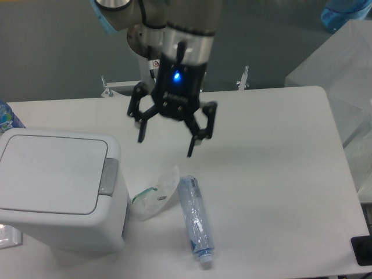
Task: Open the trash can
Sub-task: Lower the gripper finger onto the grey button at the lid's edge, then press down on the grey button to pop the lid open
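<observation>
The trash can [61, 189] is a boxy white bin at the front left of the table. Its flat white lid [52, 171] lies shut, and a grey push-button [108, 176] sits at the lid's right edge. My gripper [165, 148] hangs above the table to the right of the can, behind and above the button, apart from it. Its two black fingers are spread wide and hold nothing.
A crumpled clear wrapper [154, 195] lies just right of the can. A clear plastic bottle [195, 221] lies on its side beside it. A blue-labelled bottle [7, 116] shows at the far left edge. Translucent boxes [343, 64] stand at the right.
</observation>
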Robot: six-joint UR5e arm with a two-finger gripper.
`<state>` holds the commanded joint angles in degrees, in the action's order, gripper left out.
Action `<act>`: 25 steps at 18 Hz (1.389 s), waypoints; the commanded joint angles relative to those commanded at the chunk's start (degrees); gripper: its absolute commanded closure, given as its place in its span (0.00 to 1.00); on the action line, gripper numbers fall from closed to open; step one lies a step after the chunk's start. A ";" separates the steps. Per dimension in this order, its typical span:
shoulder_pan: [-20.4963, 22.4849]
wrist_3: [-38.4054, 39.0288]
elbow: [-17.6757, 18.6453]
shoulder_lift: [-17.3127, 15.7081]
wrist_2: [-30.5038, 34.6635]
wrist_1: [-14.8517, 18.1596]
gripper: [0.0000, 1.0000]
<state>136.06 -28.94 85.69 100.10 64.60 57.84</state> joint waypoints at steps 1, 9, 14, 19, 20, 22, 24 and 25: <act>-0.36 2.37 -0.09 0.53 -0.09 -1.31 0.00; -2.29 12.15 0.17 3.00 0.00 -6.78 0.00; -2.29 11.80 0.26 3.17 0.09 -6.78 0.00; -2.29 11.62 0.53 3.26 0.09 -6.86 0.00; -2.29 11.71 0.61 3.26 0.09 -6.78 0.00; -2.29 11.80 0.61 3.26 0.09 -6.78 0.00; -2.29 11.80 0.88 3.26 0.09 -6.86 0.00; -2.21 11.54 1.14 3.17 0.09 -6.86 0.00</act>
<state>133.86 -17.40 86.83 103.27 64.69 50.98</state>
